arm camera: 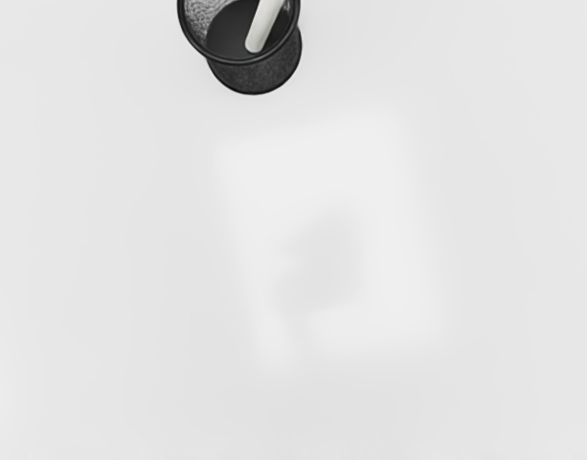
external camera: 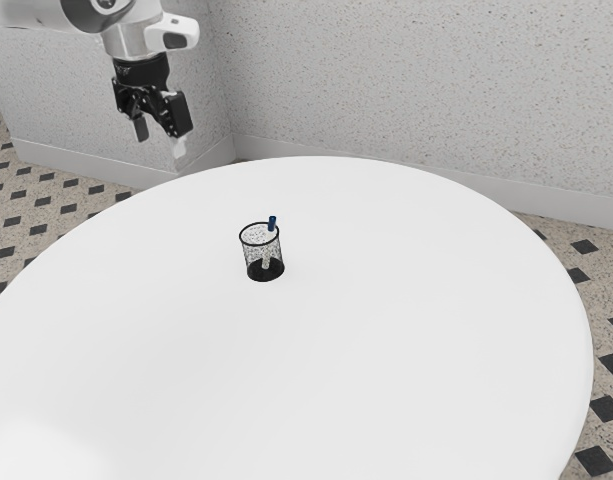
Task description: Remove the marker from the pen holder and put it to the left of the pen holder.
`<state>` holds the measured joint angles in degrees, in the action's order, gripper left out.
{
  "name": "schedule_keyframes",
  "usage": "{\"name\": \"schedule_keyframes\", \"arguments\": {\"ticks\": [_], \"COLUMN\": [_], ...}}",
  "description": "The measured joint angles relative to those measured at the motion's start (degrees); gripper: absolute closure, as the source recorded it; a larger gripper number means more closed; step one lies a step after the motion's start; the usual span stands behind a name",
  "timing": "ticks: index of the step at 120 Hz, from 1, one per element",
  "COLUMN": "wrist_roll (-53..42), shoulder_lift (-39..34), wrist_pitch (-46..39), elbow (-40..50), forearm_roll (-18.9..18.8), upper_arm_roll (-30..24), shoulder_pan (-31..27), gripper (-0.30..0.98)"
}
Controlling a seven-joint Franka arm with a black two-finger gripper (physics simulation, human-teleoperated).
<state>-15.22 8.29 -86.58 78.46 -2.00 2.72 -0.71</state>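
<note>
My gripper [external camera: 160, 138] is high at the exterior view's upper left, above and well apart from the pen holder, its fingers spread with nothing between them. The black mesh pen holder [external camera: 263, 268] stands upright on the table. Inside it leans the marker [external camera: 272, 223], its blue end poking above the rim and its pale body visible through the mesh. In the wrist view, the pen holder [arm camera: 255, 77] is cut off by the picture's edge, and the marker [arm camera: 265, 26] shows its white lower part inside.
A round white table [external camera: 386, 340] carries the pen holder. Speckled walls [external camera: 416, 90] rise behind it, and a tiled floor [external camera: 584, 246] surrounds it. Soft light and shadow patches lie on the tabletop [arm camera: 130, 287].
</note>
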Motion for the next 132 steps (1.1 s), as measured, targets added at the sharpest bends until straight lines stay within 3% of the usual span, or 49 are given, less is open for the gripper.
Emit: {"name": "schedule_keyframes", "arguments": {"ticks": [35, 48, 58, 72, 82, 104, 132], "wrist_roll": [-0.3, -4.1, -8.6, -15.0, -19.3, -28.0, -36.6], "shoulder_lift": [2.7, 16.9, 25.5, 33.8, 37.9, 44.6, 48.6], "wrist_pitch": [0.3, 0.5, 0.5, -0.5, -1.9, -5.9, -8.8], "elbow": [-1.3, -15.2, -23.2, -28.5, -30.8, -32.9, -33.6], "forearm_roll": [-0.8, -6.6, -14.7, -26.8, -32.1, -36.3, -37.3], "upper_arm_roll": [-0.6, -5.5, -11.2, -17.2, -22.0, -29.8, -31.2], "shoulder_pan": [0.5, 0.5, 0.8, 0.5, -1.3, -7.3, -7.8], "gripper": [0.0, 0.0, 0.0, 0.0, 0.0, 0.0, 0.0]}}
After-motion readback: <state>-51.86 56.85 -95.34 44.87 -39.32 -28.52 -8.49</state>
